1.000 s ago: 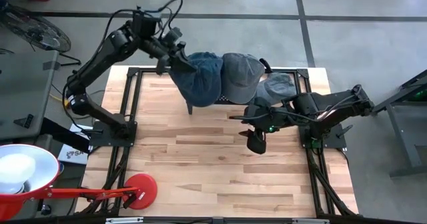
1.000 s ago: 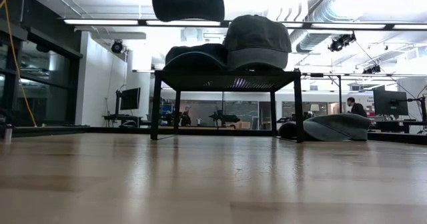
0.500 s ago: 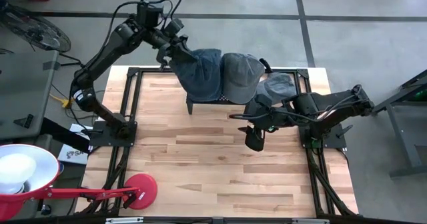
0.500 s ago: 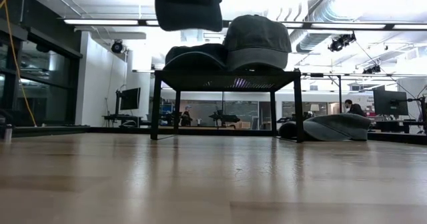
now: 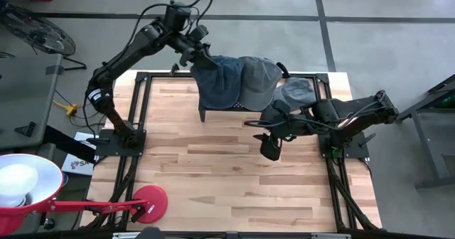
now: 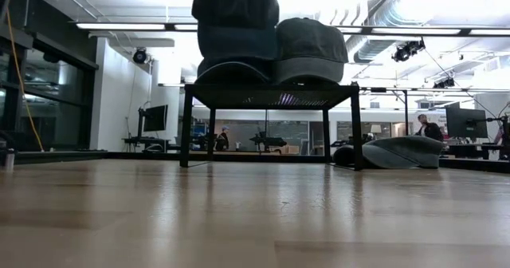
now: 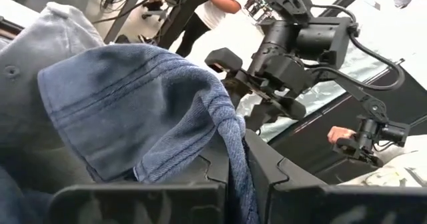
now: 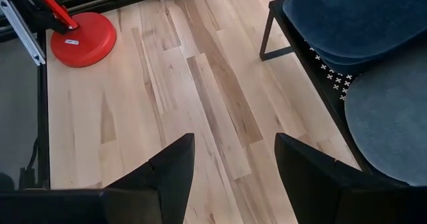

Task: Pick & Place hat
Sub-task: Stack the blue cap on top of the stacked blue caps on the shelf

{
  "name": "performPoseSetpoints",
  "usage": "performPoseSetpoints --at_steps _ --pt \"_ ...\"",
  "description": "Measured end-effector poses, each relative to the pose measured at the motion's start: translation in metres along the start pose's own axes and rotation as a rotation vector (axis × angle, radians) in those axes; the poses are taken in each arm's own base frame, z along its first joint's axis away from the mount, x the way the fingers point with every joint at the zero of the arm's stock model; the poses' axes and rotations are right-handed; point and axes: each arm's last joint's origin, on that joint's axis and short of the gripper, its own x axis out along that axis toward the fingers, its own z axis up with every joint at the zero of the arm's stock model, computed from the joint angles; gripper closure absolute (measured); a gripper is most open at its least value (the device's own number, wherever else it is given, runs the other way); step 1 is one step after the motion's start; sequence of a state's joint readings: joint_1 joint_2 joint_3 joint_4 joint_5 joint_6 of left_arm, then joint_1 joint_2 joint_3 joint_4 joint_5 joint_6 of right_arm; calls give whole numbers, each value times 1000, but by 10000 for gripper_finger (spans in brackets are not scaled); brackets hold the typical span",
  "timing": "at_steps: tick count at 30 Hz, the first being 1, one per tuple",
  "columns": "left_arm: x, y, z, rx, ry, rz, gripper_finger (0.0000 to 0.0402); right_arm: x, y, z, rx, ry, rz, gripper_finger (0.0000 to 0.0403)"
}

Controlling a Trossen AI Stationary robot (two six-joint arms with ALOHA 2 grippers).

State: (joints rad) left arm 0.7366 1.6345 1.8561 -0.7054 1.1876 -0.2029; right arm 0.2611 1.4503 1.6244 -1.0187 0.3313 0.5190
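Left end effector [image 5: 201,52] over the far edge of the surface [image 5: 234,175], left of its middle, fingers [image 7: 263,171] clamped together on a fold of a blue hat [image 5: 219,81]. Hat hanging from that grip, draped over the left half of a black stand [image 6: 270,100] at the far edge; seen from the low view, hovering right above another dark hat [image 6: 233,67] on the stand, whether touching it hard to tell. Beside it on the stand's right half, a grey hat [image 5: 257,81], just next to the held one. A further hat [image 5: 297,94] lying on the surface by the far right corner, past the stand.

Right end effector [image 5: 271,147] high over the surface right of the middle, near the stand's front edge, fingers [image 8: 170,171] wide apart, gripping nothing, bare wood showing between them.

A red round base [image 5: 148,203] near the front left corner. People standing in the room beyond.
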Motion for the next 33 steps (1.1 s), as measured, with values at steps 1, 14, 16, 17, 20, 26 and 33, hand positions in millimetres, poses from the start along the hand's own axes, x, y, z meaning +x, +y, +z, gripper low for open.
performPoseSetpoints --at_steps 1,14,16,17,20,26,33 --pt "-2 1 0 -2 -3 4 389 0 0 0 1 0 0 203" --pt "-27 14 0 -37 -37 60 391 0 -1 1 0 -20 -37 203" --pt "-26 13 0 -30 -34 45 391 0 -1 1 0 -26 -46 203" --pt "-26 13 0 -30 -32 35 391 0 -1 1 -1 -28 -51 203" --pt "-26 12 -1 -29 -26 0 391 0 -2 1 -1 -31 -56 203" --pt "-26 10 -1 -43 -12 -72 391 0 -2 1 -2 -42 -75 203" --pt "-23 14 -4 -71 4 -89 392 1 -5 3 9 -45 -88 203"
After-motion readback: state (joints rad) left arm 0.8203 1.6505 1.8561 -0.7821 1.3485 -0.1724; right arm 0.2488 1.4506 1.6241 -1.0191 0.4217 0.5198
